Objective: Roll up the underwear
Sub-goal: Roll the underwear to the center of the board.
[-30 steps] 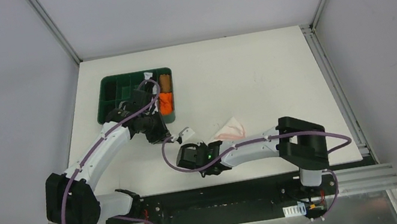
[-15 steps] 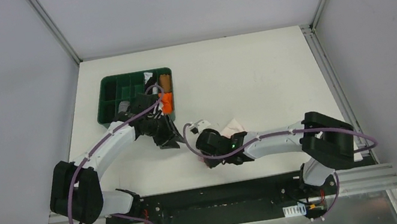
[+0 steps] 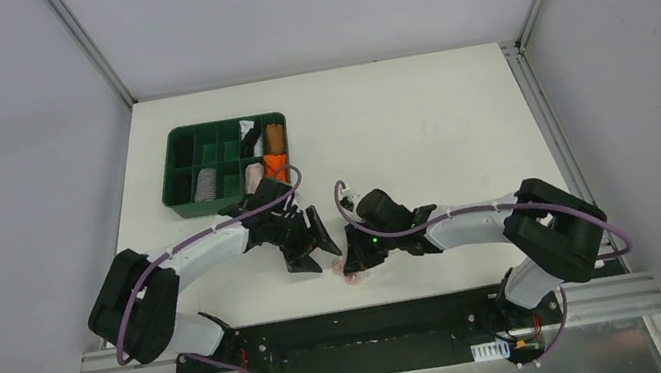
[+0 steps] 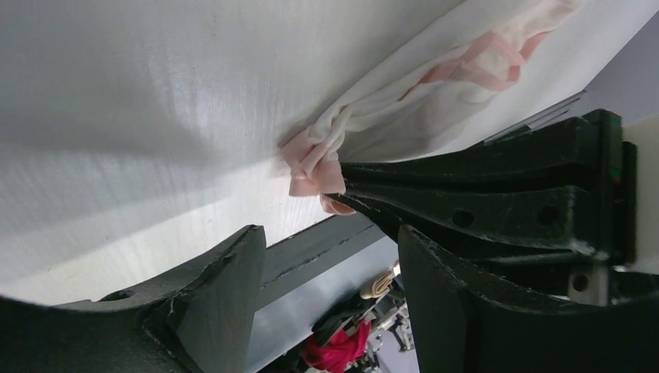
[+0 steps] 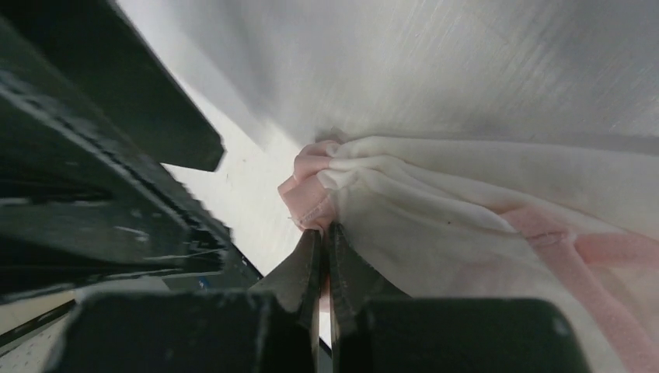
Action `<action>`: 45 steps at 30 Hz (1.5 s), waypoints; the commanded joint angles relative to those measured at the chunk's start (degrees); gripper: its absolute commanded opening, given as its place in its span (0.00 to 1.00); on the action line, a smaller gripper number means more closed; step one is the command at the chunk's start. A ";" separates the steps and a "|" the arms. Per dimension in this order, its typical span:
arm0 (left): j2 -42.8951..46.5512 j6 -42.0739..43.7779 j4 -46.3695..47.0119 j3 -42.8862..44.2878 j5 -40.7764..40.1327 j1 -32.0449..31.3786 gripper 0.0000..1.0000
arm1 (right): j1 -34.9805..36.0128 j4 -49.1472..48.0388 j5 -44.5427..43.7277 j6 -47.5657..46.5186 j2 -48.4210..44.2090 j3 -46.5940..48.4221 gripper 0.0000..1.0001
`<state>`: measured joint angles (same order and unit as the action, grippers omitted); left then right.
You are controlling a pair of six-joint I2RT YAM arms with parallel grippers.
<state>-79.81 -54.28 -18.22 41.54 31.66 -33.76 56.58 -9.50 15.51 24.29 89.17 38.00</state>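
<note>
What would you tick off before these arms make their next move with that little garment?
1. Grip: right end effector shut on the edge of the underwear: ok.
2. Free side: left end effector open, touching no cloth: ok.
3. Underwear flat for rolling: not ok, bunched at the grip.
4. Gap between the end effectors: cannot tell, very close.
5. Tray out of the way: ok.

Soft cloth underwear (image 5: pixel 435 194), smooth table (image 4: pixel 116 93)
</note>
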 commanded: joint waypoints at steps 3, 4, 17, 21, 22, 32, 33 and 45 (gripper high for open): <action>-3.39 -7.87 12.06 -4.00 2.50 -2.50 0.64 | -2.54 -3.88 8.29 1.48 -2.01 -1.58 0.00; -3.76 -8.23 12.56 -4.23 2.34 -2.60 0.64 | -2.82 -3.87 8.55 1.46 -1.97 -1.56 0.00; -12.25 -11.68 20.97 -6.36 3.97 -4.29 0.41 | -3.49 -3.80 9.87 1.27 -1.93 -1.39 0.00; -12.53 -12.78 21.95 -6.31 4.05 -4.30 0.00 | -3.51 -2.34 9.14 0.75 -2.72 -0.92 0.00; -12.42 -12.97 21.99 -6.23 4.12 -4.32 0.00 | -3.49 -1.15 8.73 0.63 -3.42 -0.60 0.05; -9.48 -16.03 18.78 -5.32 2.85 -4.39 0.00 | 6.98 18.71 -19.28 -3.37 -15.65 5.16 0.58; -9.22 -16.29 18.61 -5.21 2.80 -4.39 0.00 | 9.21 20.28 -24.00 -3.22 -15.65 5.90 0.58; -8.64 -17.05 17.14 -6.01 2.00 -4.39 0.00 | 24.93 31.60 -52.19 1.51 0.60 19.72 0.65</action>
<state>-90.32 -70.30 0.97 35.73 34.81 -37.56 80.31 16.93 -26.20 23.64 85.95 53.63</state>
